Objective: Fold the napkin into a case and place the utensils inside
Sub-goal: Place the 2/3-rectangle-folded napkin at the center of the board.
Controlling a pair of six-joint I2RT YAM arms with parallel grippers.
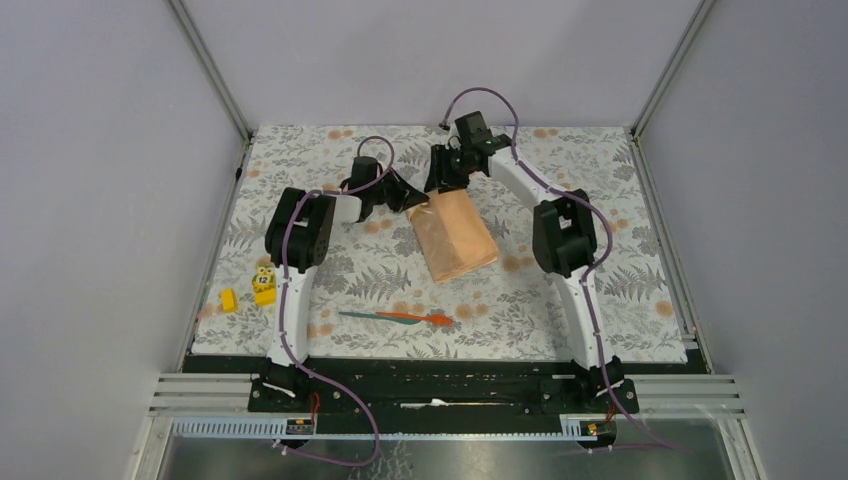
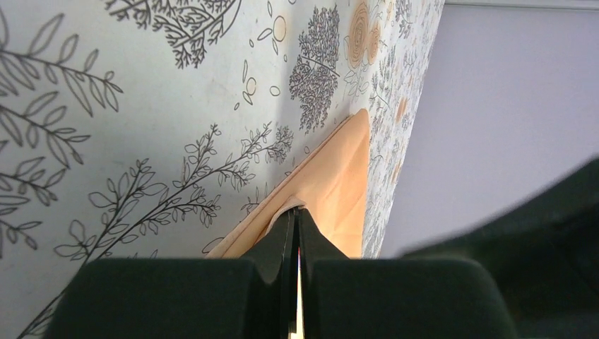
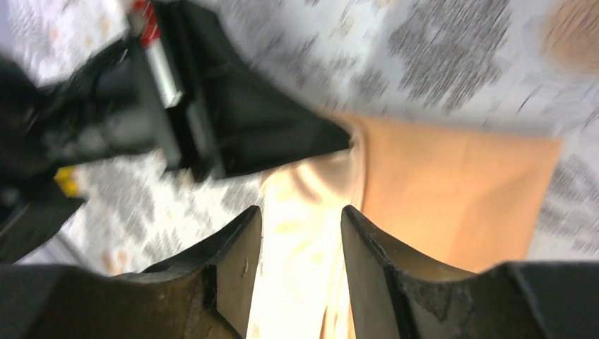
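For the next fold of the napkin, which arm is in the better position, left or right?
Left, most likely: the left end effector is shut on a corner of the napkin, while the right end effector stands open over the cloth, not gripping it.

I find both grippers crowded at the far left corner of the folded napkin (image 1: 458, 238). The left gripper (image 1: 412, 198) is pinched on that corner, and the right gripper (image 1: 446, 178) hangs just beside it with its jaws apart, so I have no room to pass between them. The left arm (image 1: 300, 228) blocks the lane left of the cloth, and the right arm (image 1: 565, 235) blocks the lane right of it. Nearer me, the utensils (image 1: 395, 317) lie on open tablecloth (image 1: 620, 180), approachable from either side. Two yellow blocks (image 1: 262, 286) crowd the left edge beside the left arm.
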